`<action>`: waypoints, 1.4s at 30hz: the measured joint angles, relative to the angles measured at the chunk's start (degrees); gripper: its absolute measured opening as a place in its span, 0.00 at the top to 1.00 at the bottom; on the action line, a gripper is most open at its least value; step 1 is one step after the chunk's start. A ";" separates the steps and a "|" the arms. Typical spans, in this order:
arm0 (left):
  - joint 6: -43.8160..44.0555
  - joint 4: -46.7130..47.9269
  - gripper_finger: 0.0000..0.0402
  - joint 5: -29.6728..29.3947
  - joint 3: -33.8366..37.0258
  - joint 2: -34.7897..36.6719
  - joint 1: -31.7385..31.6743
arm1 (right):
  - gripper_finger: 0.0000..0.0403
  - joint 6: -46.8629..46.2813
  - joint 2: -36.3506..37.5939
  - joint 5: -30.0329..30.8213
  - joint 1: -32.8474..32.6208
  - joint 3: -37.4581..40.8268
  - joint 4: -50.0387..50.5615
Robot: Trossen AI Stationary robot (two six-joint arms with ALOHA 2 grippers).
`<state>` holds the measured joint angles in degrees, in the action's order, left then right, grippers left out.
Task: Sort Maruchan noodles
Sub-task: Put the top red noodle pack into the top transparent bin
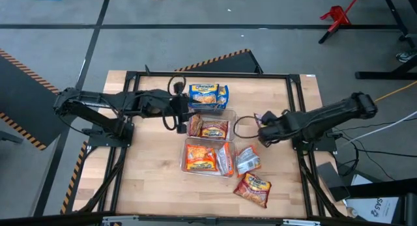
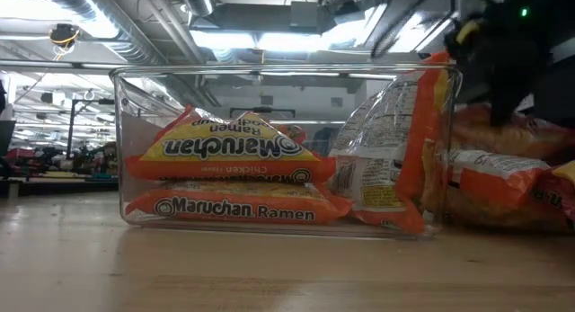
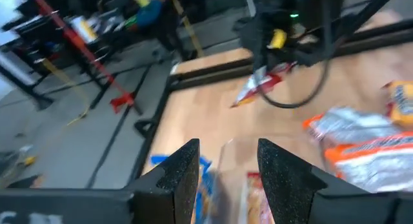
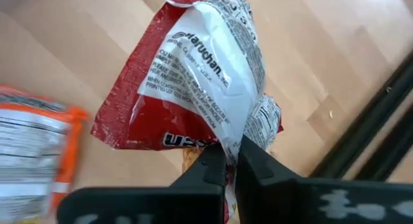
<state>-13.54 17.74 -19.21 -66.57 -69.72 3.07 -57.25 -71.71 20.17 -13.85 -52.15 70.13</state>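
Right gripper (image 4: 231, 161) is clamped on a red-and-silver packet (image 4: 193, 75), held off the table (image 1: 150, 180) beside the clear bins (image 1: 229, 115). Left gripper (image 3: 226, 166) has its jaws apart, holding nothing, over the blue-and-yellow packets (image 1: 208, 96) at the far bin. Orange packets (image 2: 229, 182) fill the near bin; two packets (image 1: 251, 177) lie loose on the table.

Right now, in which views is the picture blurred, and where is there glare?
Left wrist view: background and the packets are smeared; only the left gripper fingers look sharp. Low view: ceiling lights glare behind the clear bin. Right wrist view: the red-and-silver packet in the right gripper reads sharply.
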 joint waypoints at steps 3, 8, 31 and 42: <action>0.82 -1.83 0.62 5.18 0.13 -0.65 -1.60 | 1.00 0.34 4.17 1.36 0.00 -1.88 -0.25; 2.45 -6.90 0.59 13.59 0.09 -4.29 -4.68 | 1.00 4.87 9.13 5.16 -0.05 -8.93 -2.36; 13.46 -40.75 0.43 40.45 0.02 -21.68 -13.04 | 1.00 32.82 11.20 -6.33 -0.07 -22.22 -27.06; 15.35 -48.00 0.43 48.31 0.00 -21.61 -12.40 | 1.00 35.30 10.74 -8.26 -0.02 -22.22 -28.70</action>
<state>1.81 -30.26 29.09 -66.57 -91.33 -9.32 -21.96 -60.97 11.91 -13.87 -74.37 41.43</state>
